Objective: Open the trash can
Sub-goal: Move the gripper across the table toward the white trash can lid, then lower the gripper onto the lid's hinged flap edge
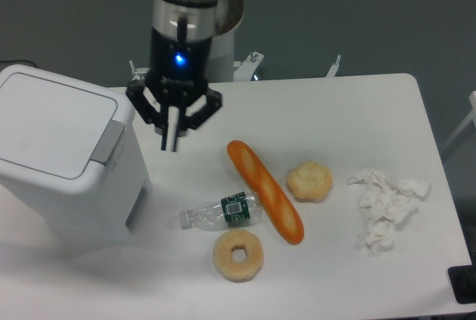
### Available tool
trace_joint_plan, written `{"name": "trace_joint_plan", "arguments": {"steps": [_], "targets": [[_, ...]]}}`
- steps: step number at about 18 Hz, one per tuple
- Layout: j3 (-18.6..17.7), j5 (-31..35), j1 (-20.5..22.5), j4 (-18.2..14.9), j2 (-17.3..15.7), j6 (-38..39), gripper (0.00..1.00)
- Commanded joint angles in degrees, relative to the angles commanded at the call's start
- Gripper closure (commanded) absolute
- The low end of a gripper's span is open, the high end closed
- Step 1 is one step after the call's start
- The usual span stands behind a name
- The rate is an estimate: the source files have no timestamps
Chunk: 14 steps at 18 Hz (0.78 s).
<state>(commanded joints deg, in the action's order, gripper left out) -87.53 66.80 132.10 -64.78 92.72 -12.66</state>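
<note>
The trash can (56, 152) is a large boxy white bin at the left of the table. Its flat lid is down, and a grey push tab (108, 143) sits on its right edge. My gripper (171, 139) hangs from the arm just right of the bin, a little beyond the tab. Its two fingers are slightly apart, pointing down, with nothing between them. It does not touch the bin.
On the white table (357, 104) lie a long orange baguette (265, 190), a round bun (309, 181), a doughnut (238, 255), a small clear bottle with a green label (221, 213) and crumpled white tissue (387, 207) at the right.
</note>
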Motion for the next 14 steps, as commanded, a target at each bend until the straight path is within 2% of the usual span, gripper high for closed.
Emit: {"name": "trace_joint_plan", "arguments": {"steps": [6,14], "targets": [[-0.5,-0.4,-1.8,0.0,1.5,-0.1,0.97],[-2.6,-0.7,-3.3,0.0,1.5,-0.1,0.97]]}}
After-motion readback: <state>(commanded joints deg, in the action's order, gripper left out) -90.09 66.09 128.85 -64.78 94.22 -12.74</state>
